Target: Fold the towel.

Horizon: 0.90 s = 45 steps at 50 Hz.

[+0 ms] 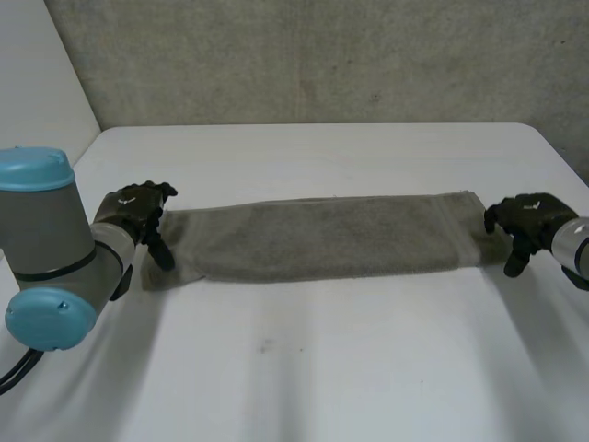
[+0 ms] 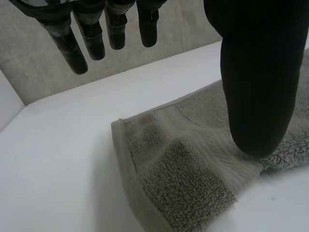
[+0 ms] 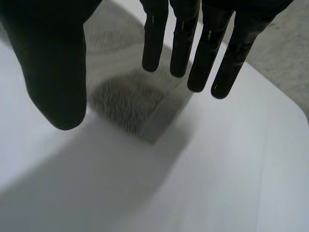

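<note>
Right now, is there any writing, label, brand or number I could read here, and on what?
None can be read.
The towel and the table show no print or tag.
A small pale mark on the back of the left hand and of the right hand is too small to read.

No words, numbers, brand names or signs can be read anywhere on the scene. The back of the left hand [image 1: 136,204], at the left, and that of the right hand [image 1: 526,214], at the right, each carry a small pale mark, too small to make out.
</note>
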{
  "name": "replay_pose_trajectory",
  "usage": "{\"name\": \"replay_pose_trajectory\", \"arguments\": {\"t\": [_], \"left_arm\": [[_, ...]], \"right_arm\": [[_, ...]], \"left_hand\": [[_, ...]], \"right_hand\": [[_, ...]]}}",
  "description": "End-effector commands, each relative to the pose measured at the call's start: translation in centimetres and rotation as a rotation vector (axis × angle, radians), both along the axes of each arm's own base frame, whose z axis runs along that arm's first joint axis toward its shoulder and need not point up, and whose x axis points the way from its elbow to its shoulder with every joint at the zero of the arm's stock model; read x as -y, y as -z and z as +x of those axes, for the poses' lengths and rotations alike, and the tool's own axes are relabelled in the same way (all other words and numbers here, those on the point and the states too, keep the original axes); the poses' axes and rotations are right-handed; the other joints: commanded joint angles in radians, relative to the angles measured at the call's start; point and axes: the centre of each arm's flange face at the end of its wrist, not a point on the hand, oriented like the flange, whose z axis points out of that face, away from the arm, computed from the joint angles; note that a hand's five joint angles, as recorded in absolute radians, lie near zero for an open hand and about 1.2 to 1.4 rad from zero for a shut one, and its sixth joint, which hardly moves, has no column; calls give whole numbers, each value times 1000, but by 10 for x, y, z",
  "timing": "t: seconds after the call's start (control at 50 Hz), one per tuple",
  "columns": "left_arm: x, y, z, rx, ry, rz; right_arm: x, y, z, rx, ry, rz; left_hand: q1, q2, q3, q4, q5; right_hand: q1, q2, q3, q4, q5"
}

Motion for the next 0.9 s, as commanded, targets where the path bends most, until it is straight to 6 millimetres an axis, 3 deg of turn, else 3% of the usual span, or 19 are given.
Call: {"name": "replay_pose_trajectory", "arguments": {"t": [0.02, 0.12, 0.22, 0.3, 0.6, 0.64, 0.66, 0.9], "left_arm": [[-1, -2, 1, -19, -3, -34], [-2, 0, 1, -19, -4, -31], [-3, 0, 2, -17, -3, -28], [-4, 1, 1, -17, 0, -27], [-5, 0, 1, -18, -2, -28], [-5, 0, 2, -18, -4, -27], [-5, 0, 2, -18, -4, -27], [-5, 2, 2, -21, -4, -37]], "right_arm": [[15, 33, -11, -45, -3, -49], [25, 39, -17, -48, 10, -92], [32, 43, -19, -54, 17, -129], [41, 37, -29, -66, 56, -182], [42, 33, -47, -62, 93, -179], [42, 34, -48, -61, 94, -176], [41, 36, -48, -58, 89, -170], [45, 37, -53, -38, 76, -177]], "left_hand": [[3, 13, 12, 13, -9], [3, 13, 12, 13, -9], [3, 13, 12, 13, -9], [0, 10, 10, 10, -12], [0, 10, 10, 10, -12], [0, 10, 10, 10, -12], [0, 10, 10, 10, -12], [0, 10, 10, 10, -12]], "right_hand": [[327, 249, 248, 249, 272], [533, 454, 454, 454, 477], [927, 849, 848, 849, 872], [929, 850, 850, 850, 873], [929, 850, 850, 850, 873], [821, 743, 742, 742, 766], [563, 484, 483, 484, 507], [536, 458, 457, 458, 481]]}}
